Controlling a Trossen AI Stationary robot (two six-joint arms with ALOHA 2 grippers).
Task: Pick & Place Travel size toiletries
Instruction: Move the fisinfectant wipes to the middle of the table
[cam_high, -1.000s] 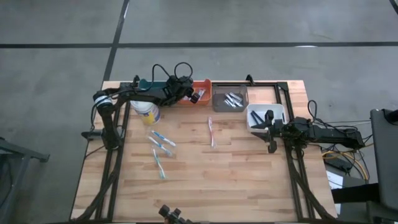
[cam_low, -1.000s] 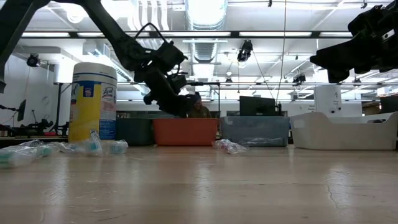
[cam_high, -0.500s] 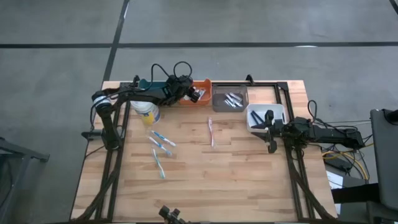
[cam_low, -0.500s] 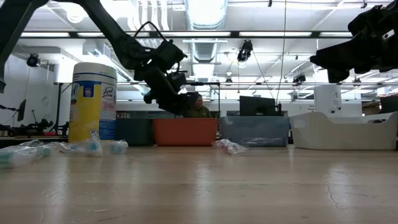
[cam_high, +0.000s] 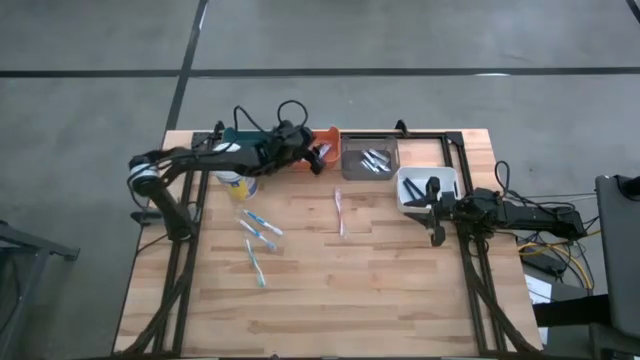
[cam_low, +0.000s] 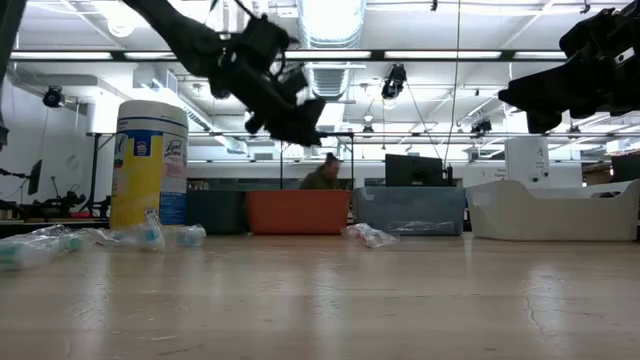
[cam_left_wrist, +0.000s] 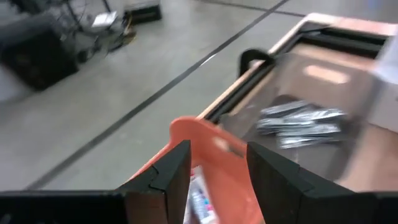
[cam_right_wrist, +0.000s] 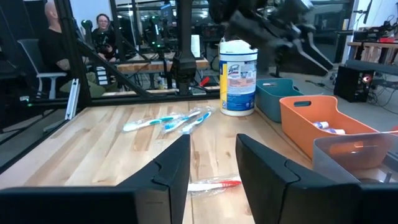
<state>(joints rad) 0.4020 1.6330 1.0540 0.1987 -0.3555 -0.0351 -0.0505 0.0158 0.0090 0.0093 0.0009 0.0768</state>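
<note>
Four toothbrushes (cam_high: 257, 236) lay unsorted mid-table; tubes (cam_high: 375, 160) sat in the grey bin (cam_high: 350, 170); left gripper (cam_high: 318, 158) hung empty, jaws apart, above the orange bin (cam_high: 325, 134); right gripper (cam_high: 436, 213), parted, waited beside the white bin (cam_high: 452, 180).

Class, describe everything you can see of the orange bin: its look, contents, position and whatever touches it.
The orange bin is a small open-topped rectangular tub, apparently plastic, standing upright at the table's far edge between the teal bin and the grey bin. The right wrist view shows two white mini tubes lying inside. The left gripper hovers above it with open jaws, touching nothing.
</note>
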